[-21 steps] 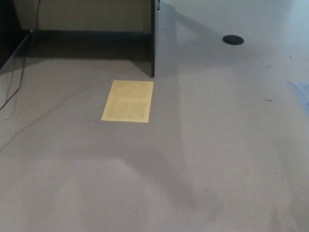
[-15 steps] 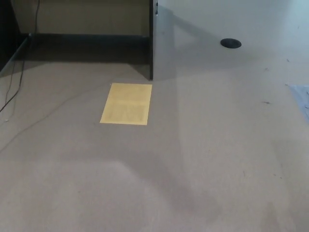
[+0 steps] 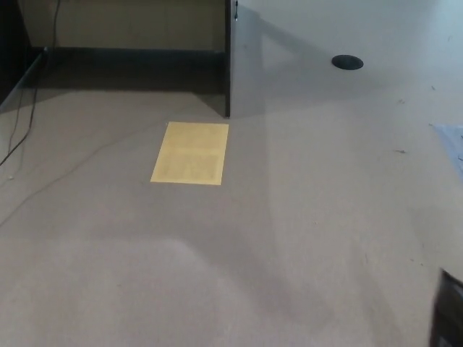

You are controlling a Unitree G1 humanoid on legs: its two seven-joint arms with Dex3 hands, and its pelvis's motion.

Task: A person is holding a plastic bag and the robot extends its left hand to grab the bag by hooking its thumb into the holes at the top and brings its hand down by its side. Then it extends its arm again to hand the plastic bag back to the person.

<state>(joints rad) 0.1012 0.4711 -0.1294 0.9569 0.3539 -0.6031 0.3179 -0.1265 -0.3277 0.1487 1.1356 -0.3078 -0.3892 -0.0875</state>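
While the head view looks down on floor, the robot is not in view.

1. Left robot hand: not in view; whether released, clenched or grasping cannot be told.
2. Right robot hand: not in view; its fingers, pose and any hold cannot be told.
3. Bag: possibly the dark shape at the lower right corner. It is black, upright, badly blurred and cut off by the right and bottom edges. Nothing visible touches it.
4. Floor (image 3: 123, 275): grey-beige, filling most of the view, crossed by soft shadows.
5. Yellow sheet (image 3: 190, 152): rectangular, lying flat on the floor left of centre, fully visible, with faint markings too small to read.
6. Dark panel (image 3: 228, 58): upright, seen edge-on, just beyond the sheet's far right corner.
7. Black disc (image 3: 347, 62): round, on the pale surface right of the panel, well apart from the sheet.
8. Cable (image 3: 22, 137): thin, trailing down the left side and running off the left edge.
9. Pale bluish item (image 3: 453, 144): at the right edge, cut off, unidentifiable.
10. Skirting (image 3: 130, 58): dark band along the far wall, left of the panel.
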